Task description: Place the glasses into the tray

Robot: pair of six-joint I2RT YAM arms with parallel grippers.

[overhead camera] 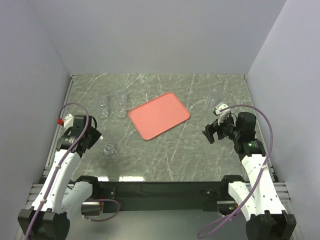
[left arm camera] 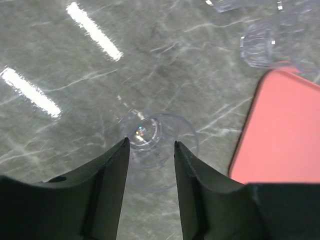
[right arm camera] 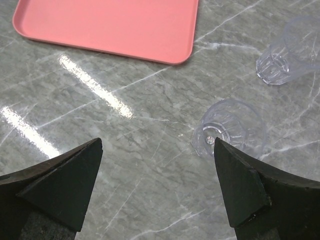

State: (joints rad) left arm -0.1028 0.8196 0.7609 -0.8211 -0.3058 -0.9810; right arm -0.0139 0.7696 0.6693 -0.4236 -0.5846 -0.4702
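The salmon-pink tray [overhead camera: 159, 115] lies mid-table and holds nothing; it also shows in the left wrist view [left arm camera: 285, 135] and the right wrist view [right arm camera: 115, 25]. A clear glass [overhead camera: 108, 149] stands just by my left gripper [overhead camera: 95, 137]. In the left wrist view that glass [left arm camera: 159, 131] sits just ahead of and partly between the open fingertips of the left gripper [left arm camera: 150, 145], ungripped. Several glasses [overhead camera: 112, 106] cluster left of the tray. My right gripper [overhead camera: 210, 134] is wide open and empty [right arm camera: 158, 145]; one glass [right arm camera: 230, 131] stands by its right fingertip, another [right arm camera: 290, 50] beyond.
The dark marble table [overhead camera: 165, 155] is enclosed by pale walls on three sides. Another glass [overhead camera: 210, 101] stands right of the tray near the right arm. More glasses [left arm camera: 265, 42] show at the top right of the left wrist view.
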